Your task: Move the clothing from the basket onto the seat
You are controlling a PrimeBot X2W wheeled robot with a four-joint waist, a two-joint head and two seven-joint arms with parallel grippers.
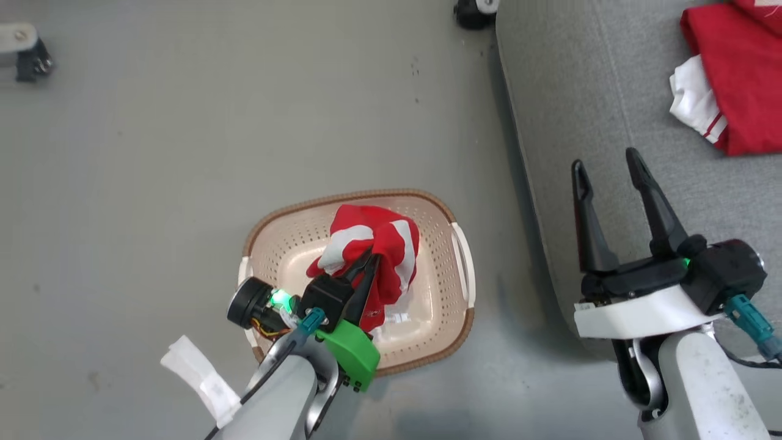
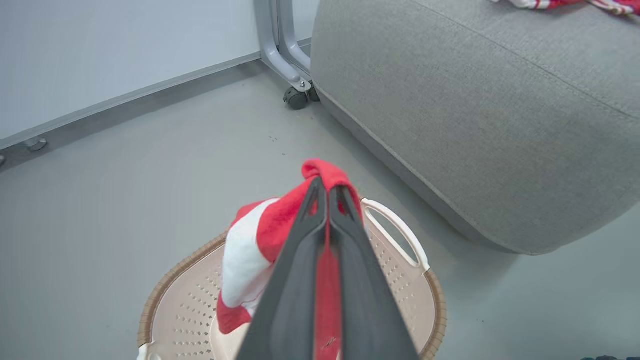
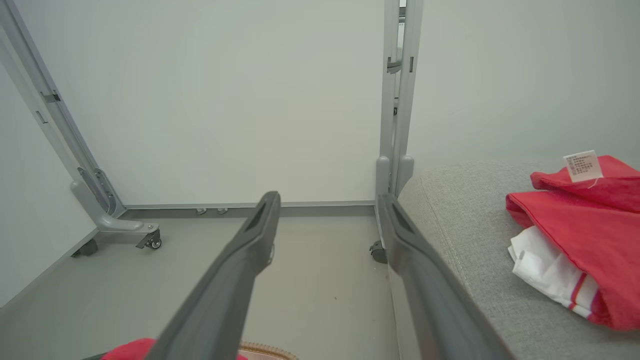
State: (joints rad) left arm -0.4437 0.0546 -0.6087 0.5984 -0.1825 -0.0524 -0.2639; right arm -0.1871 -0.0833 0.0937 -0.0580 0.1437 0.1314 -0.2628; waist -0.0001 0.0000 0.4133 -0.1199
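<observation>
Left gripper [image 1: 371,253] is clamped on a red garment [image 1: 366,229] above the basket [image 1: 455,333]. Right of the basket, the right gripper [image 1: 605,160] hangs wide open and empty over the seat [image 1: 580,91], where a second garment [image 1: 739,79] lies.

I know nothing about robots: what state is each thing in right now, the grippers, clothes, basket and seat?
left gripper: shut on the striped garment.
right gripper: open, holding nothing, above the seat's edge.
striped garment: bunched up, pinched over the basket.
basket: upright on the floor.
second garment: lying crumpled on the seat.
seat: carries the second garment.
</observation>
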